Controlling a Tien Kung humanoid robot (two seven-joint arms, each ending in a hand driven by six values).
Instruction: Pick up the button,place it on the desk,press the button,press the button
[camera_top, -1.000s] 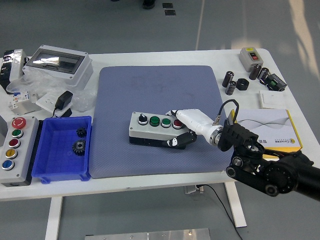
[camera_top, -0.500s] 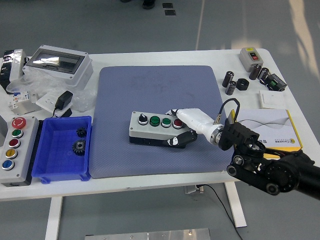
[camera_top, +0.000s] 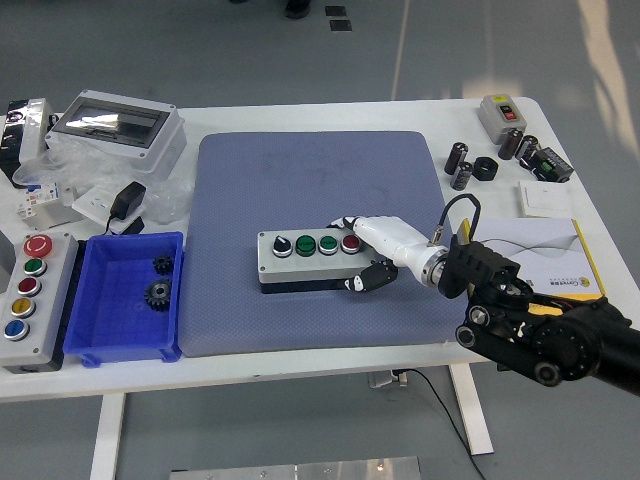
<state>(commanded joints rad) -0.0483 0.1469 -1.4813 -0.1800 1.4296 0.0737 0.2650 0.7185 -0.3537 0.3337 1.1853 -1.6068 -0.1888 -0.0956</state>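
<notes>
Grey button box (camera_top: 312, 259) w/ 4 controls on top (black knob, 2 green, 1 red) sits flat on the blue-grey mat (camera_top: 320, 180), roughly mid-mat, toward its near half. Right hand (camera_top: 368, 253) comes in from lower right and is closed round the box's right end: white fingers (camera_top: 352, 224) over the far/top edge by the red button, dark thumb (camera_top: 365, 280) against the near side. So pinching the box end, top vs front. Black forearm runs back to the pic's right edge, across the near-right table corner.

Containers:
- Blue bin (camera_top: 125, 297), left of mat, touching or just beside its left edge: holds 2 dark gears (camera_top: 158, 280), one behind the other, in the right part of the bin; rest of bin floor bare.
- Grey enclosure w/ clear lid (camera_top: 115, 126), far left: lid shut, contents can't tell.
- Clear plastic bags (camera_top: 70, 185) in front of it w/ small white parts and a black adapter (camera_top: 127, 203) on/near them.

Other: long grey 5-button station (camera_top: 27, 297) (red mushroom, green, red, yellow, blue) just left of the bin at the table's left edge. Far right: small grey switch box (camera_top: 501, 113), several black cylinders (camera_top: 461, 165), white card (camera_top: 545, 198), yellow-edged box (camera_top: 537, 258) near the right arm.
</notes>
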